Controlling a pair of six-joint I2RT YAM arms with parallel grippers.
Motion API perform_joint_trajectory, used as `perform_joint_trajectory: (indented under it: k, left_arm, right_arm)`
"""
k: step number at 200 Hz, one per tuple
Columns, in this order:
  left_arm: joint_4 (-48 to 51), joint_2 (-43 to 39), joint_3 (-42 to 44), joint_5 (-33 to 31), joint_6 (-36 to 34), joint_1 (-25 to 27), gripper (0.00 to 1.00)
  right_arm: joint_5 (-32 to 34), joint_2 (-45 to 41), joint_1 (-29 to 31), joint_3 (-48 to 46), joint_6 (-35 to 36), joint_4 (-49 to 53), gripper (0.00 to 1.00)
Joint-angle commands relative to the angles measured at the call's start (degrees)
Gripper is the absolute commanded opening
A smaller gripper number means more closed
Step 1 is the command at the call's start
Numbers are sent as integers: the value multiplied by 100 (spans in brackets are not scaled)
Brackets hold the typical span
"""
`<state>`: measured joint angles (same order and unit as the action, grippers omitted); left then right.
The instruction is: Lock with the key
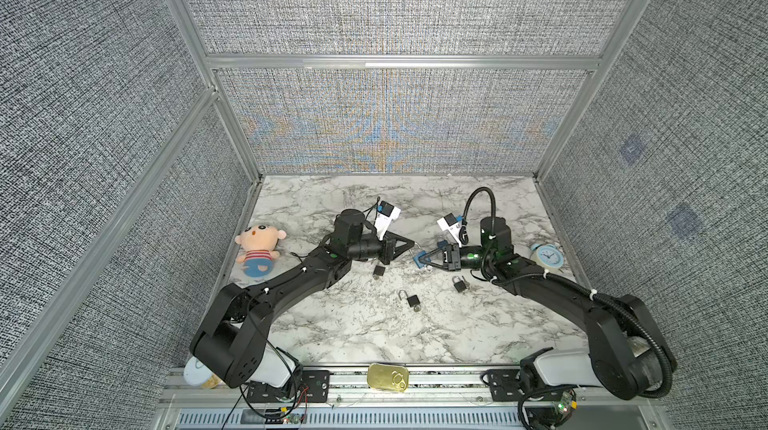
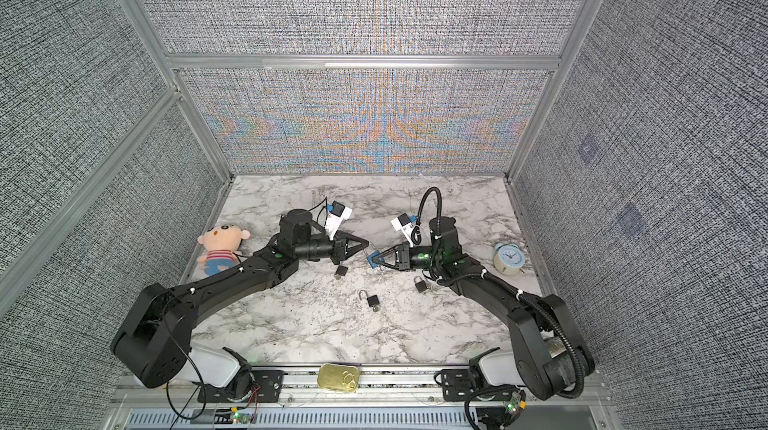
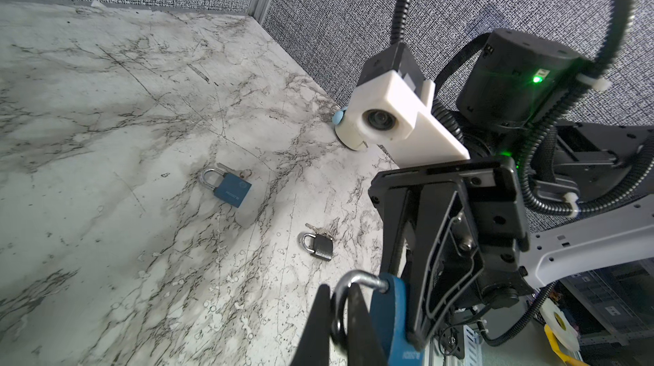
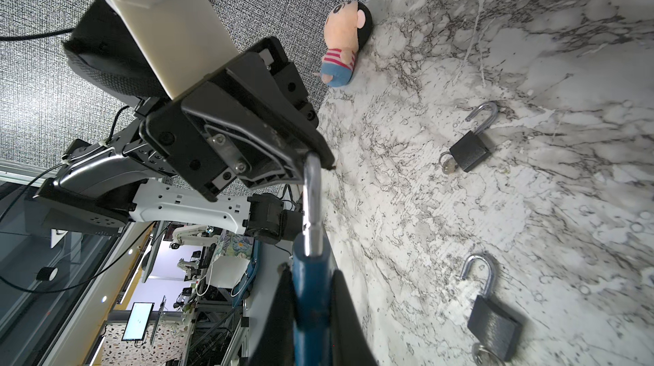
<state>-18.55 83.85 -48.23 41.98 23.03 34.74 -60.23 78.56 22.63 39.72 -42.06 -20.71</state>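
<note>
Above the middle of the marble table (image 1: pixel 374 336), the right gripper (image 1: pixel 419 260) pinches the blue padlock (image 4: pixel 311 297) by its body and the left gripper (image 1: pixel 411 244) pinches its shackle (image 4: pixel 312 190). I cannot tell if the shackle is seated; I see no key in either gripper, so the locking seems not yet done.

Two black robot arms (image 1: pixel 291 282) reach in from the near corners, elbows bowed outward; the left gripper (image 1: pixel 411 245) and right gripper (image 1: pixel 419 259) meet tip to tip, both clamped tight on one blue metal padlock (image 4: pixel 311 293).
</note>
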Motion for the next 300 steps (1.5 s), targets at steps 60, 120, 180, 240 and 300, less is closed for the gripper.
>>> perform_joint_trajectory:
  k: [60, 120, 180, 240, 300]
  left_arm:
    - [255, -88, 88, 232, 70, 68, 0]
    - [259, -108, 109, 214, 86, 86, 0]
    - [255, -124, 122, 210, 110, 112, 0]
    - [238, -135, 150, 206, 140, 144, 0]
    - [180, -168, 198, 201, 191, 165, 0]
  right_arm:
    - [143, 37, 8, 139, -26, -804, 0]
    - [217, 44, 18, 175, 51, -680, 0]
    - [248, 55, 38, 204, 108, -605, 0]
    - [281, 59, 33, 232, 128, -566, 0]
    - [310, 65, 44, 239, 126, -559, 0]
